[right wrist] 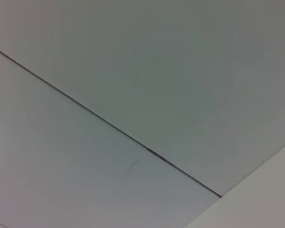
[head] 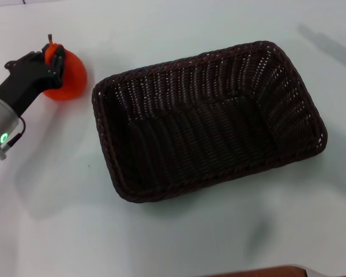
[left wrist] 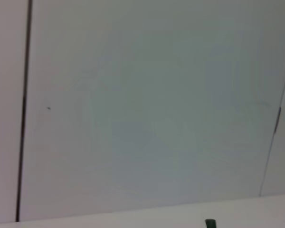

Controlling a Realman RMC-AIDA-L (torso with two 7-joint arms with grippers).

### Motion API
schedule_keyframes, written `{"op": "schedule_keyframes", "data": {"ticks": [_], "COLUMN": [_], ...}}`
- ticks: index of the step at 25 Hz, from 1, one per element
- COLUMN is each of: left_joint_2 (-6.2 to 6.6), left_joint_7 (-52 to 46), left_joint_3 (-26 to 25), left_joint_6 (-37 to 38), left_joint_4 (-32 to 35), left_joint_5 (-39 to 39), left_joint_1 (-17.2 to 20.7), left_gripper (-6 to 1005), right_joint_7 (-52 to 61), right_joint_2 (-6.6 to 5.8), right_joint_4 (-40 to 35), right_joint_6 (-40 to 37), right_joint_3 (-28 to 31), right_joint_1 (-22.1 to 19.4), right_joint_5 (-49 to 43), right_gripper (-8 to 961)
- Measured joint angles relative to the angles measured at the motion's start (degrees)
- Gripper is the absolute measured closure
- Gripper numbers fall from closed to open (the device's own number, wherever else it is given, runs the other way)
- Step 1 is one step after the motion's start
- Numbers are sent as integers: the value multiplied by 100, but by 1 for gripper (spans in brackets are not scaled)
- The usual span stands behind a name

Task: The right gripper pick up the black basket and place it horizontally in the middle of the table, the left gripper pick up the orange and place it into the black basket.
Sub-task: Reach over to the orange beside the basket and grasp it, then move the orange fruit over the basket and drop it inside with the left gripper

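Basket (head: 207, 118) first: you have it lying flat on the white tabletop (head: 57, 219), mouth up, roughly in the middle of the head view and turned a little so its long side runs from near left to far right. It is a dark woven rectangle with sloped sides, rounded corners and a braided rim, and you can see right down to its woven floor. Look to the far left and you find the orange (head: 68, 78), a small bright orange-red fruit with a short dark stem at its top, close beside the basket but outside it. Your left claw (head: 53, 64) is on that orange, reaching in from the left edge, with its black fingers (head: 57, 60) pressed around the top of the fruit beside the stem, so it is pinching the orange; whether the fruit is resting on the tabletop or just off it, you cannot tell. Behind the fingers runs the black forearm, then the silver wrist with its small green light (head: 4, 137). Your right claw does not show in any view. Both wrist views give you only pale flat panels crossed by thin dark seams.
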Motion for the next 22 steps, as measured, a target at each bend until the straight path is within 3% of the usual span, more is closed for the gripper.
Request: {"op": "schedule_keyframes", "data": {"ticks": [6, 9, 10, 12, 14, 16, 19, 22], "left_joint_2": [-50, 8, 72, 97, 122, 82, -85, -210], "left_joint_7": [-8, -117, -368, -494, -703, -756, -772, -863], "left_joint_3": [-83, -73, -38, -23, -11, -6, 1, 210], "left_joint_6": [-67, -281, -609, -804, -1501, -2030, -2691, -2994], "left_joint_4": [-965, -1558, -1865, -1952, -1989, -1941, -1905, -1866], "left_joint_5": [-10, -8, 14, 44, 231, 480, 1093, 1525], "left_joint_1": [621, 961, 1148, 1207, 1255, 1261, 1260, 1231], "left_gripper": [810, 823, 824, 824, 824, 824, 824, 823], "right_joint_7": [-24, -33, -41, -67, -96, -124, -147, -150], "right_joint_2": [-11, -7, -4, 2, 11, 23, 38, 45], "right_joint_4": [76, 76, 76, 76, 76, 79, 87, 93], "right_joint_6": [-29, -30, -30, -30, -33, -58, -99, -144], "right_joint_3": [-6, -7, -8, -9, -9, -9, -9, -9], "right_joint_1": [81, 129, 146, 179, 213, 256, 315, 356], "right_joint_5": [2, 4, 4, 7, 12, 15, 17, 13], "right_gripper": [326, 326, 326, 326, 326, 326, 326, 326]}}
